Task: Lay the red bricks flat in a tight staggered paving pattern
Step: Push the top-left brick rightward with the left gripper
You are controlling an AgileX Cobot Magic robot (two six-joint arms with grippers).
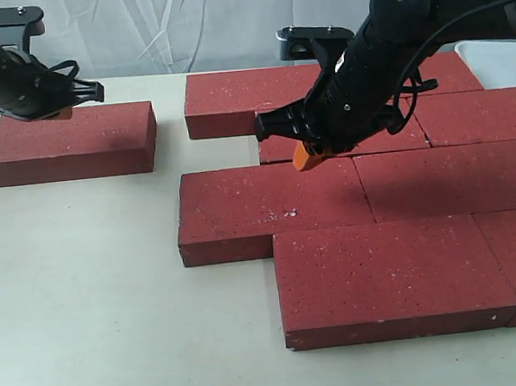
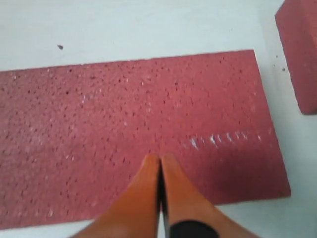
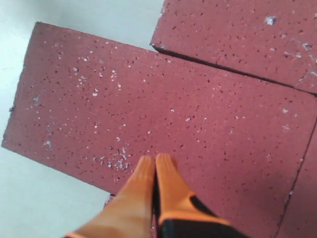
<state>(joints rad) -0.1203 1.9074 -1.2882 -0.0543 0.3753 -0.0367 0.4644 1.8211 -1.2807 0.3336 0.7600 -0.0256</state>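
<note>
Exterior view shows the left end effector [image 1: 63,111] clenched empty over a lone red brick [image 1: 68,142], the right end effector [image 1: 307,157] likewise above the paved red bricks [image 1: 382,272], which are partly hidden by its arm [image 1: 405,17] and cropped rightward.

On my exterior feed I see a pale cream table [image 1: 86,289], matte and smooth, filling most of the picture. Behind the table's far edge hangs a white sheet [image 1: 180,24], creased with long folds. Toward the table's far right side sits a white bin [image 1: 507,61]. Only its rim and a bit of wall show to me, cut by the frame edge, so I cannot tell what it holds. On the left wrist feed I pick out one small dark speck [image 2: 60,47] lying on the table's bare surface.
</note>
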